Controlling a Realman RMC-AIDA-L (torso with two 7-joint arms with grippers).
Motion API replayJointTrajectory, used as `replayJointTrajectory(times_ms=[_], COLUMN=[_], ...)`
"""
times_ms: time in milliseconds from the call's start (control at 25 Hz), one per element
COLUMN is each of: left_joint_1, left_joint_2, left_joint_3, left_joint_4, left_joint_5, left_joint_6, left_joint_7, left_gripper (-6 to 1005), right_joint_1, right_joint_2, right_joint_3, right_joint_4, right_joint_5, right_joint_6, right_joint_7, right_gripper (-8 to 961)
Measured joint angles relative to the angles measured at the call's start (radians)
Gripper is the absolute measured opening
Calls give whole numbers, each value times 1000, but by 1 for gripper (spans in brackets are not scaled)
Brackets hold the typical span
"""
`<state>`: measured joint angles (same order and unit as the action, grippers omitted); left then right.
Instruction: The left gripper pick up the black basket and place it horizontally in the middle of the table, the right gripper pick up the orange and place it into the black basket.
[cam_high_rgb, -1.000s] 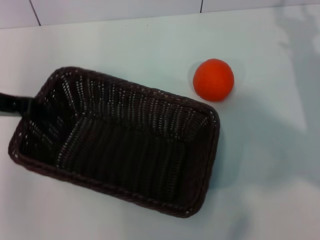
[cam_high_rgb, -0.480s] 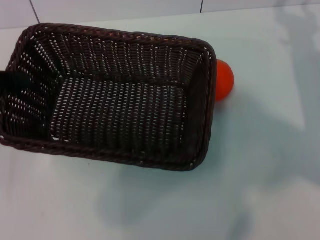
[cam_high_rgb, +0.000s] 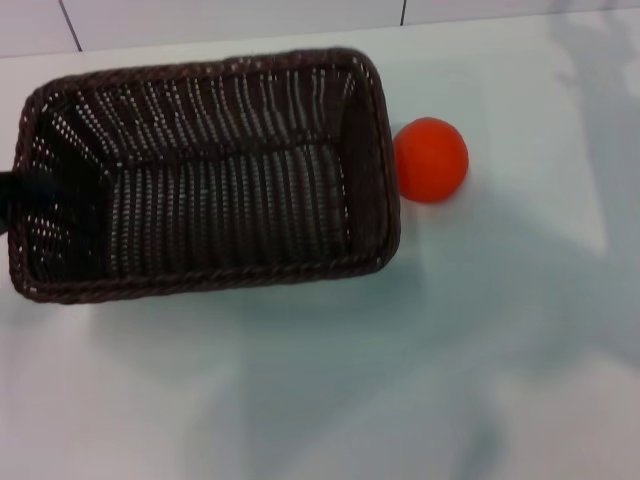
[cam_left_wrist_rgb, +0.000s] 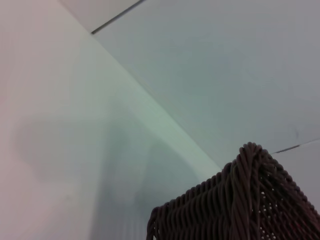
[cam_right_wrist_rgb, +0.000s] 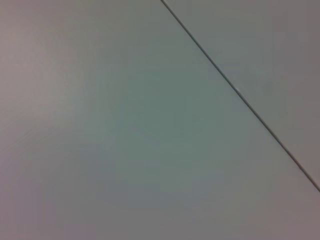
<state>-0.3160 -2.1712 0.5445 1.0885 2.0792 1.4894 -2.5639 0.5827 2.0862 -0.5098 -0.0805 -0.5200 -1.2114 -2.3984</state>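
Note:
The black basket lies with its long side across the left half of the head view, opening up, casting a broad shadow on the table in front of it. My left gripper shows only as a black finger at the basket's left short wall and is shut on that rim. A corner of the basket's braided rim also shows in the left wrist view. The orange rests on the table just right of the basket's right end, with no gap between them in the head view. My right gripper is out of view.
Pale tiles with dark seams run along the table's far edge. The right wrist view shows only a plain pale surface with one dark seam.
The basket has swung from a slanted pose to lying across the view and has shifted left. The orange, half hidden behind it half a second ago, is in full view again.

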Motion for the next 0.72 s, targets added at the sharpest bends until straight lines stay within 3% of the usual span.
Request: replayJointTrajectory(times_ms=[720], left_joint_1=[51], left_joint_2=[-3], left_joint_3=[48], left_joint_4=[-41], left_joint_5=[-62], left_joint_6=[-21], left_joint_7=[20], left_gripper=[267], right_joint_1=[5], right_joint_2=[1], right_joint_3=[-9], right_joint_4=[-2], right_joint_5=[0], right_joint_6=[9], right_joint_7=[15], right_gripper=[714])
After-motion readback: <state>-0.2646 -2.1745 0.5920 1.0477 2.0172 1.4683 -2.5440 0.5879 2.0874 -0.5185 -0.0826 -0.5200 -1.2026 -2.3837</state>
